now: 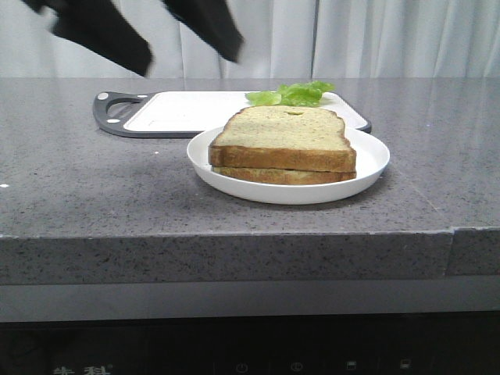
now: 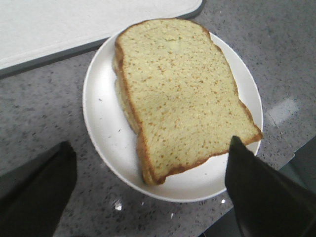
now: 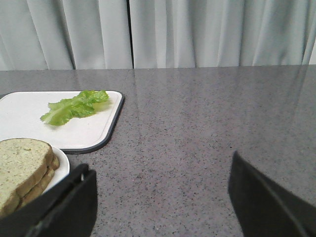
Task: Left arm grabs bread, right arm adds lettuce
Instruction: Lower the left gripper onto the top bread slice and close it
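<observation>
While the bread (image 1: 283,130) lies untouched as the top slice of a two-slice stack on the white plate (image 1: 375,160), nothing of the task looks done yet. The lower slice (image 1: 281,175) sits directly under it, edges nearly flush. In the left wrist view the left gripper (image 2: 153,182) hovers above the plate's near side, its two black fingers (image 2: 37,190) spread wide on either side of the slice and clear of it. In the front view the left arm (image 1: 105,31) shows only as blurred dark shapes high above the counter.

The lettuce (image 1: 291,94) rests on the white cutting board (image 1: 187,113) just behind the plate, apart from the bread. The right gripper (image 3: 160,197) is well to the side over bare grey counter (image 1: 78,180), jaws wide and empty.

Both steps remain, as I judge it: the grab of the top slice, then the lettuce pickup and placement. Little stands in the way; the plate's rim and the snug lower slice may make it awkward to get fingers under only the top slice.
</observation>
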You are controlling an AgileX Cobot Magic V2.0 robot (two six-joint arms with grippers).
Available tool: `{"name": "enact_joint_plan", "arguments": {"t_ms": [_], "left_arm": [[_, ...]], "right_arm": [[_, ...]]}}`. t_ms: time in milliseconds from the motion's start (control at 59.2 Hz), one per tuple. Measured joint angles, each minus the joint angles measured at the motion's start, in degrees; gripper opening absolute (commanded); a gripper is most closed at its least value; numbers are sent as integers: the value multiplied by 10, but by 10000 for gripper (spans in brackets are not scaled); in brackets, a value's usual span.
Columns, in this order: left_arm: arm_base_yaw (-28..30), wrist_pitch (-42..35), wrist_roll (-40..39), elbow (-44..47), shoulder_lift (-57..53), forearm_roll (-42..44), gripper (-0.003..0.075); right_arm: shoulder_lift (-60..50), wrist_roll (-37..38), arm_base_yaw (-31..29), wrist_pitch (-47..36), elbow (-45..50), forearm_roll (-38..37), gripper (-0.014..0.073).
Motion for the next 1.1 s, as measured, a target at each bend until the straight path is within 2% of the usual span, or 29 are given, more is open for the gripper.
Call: {"name": "enact_joint_plan", "arguments": {"t_ms": [186, 524, 592, 727, 828, 1099], "left_arm": [[-12, 17, 0, -74, 92, -4, 599], [-13, 22, 0, -112, 161, -8, 594], [-13, 22, 0, -113, 164, -8, 547], [-13, 22, 0, -114, 164, -10, 382], [-13, 22, 0, -115, 164, -10, 304], [-13, 20, 0, -116, 174, -12, 290]], "right_arm": [[0, 0, 0, 0, 0, 0, 566], [0, 0, 0, 0, 0, 0, 566], [0, 0, 0, 0, 0, 0, 566], [0, 0, 0, 0, 0, 0, 566], [0, 0, 0, 0, 0, 0, 566], [0, 0, 0, 0, 0, 0, 566]]}}
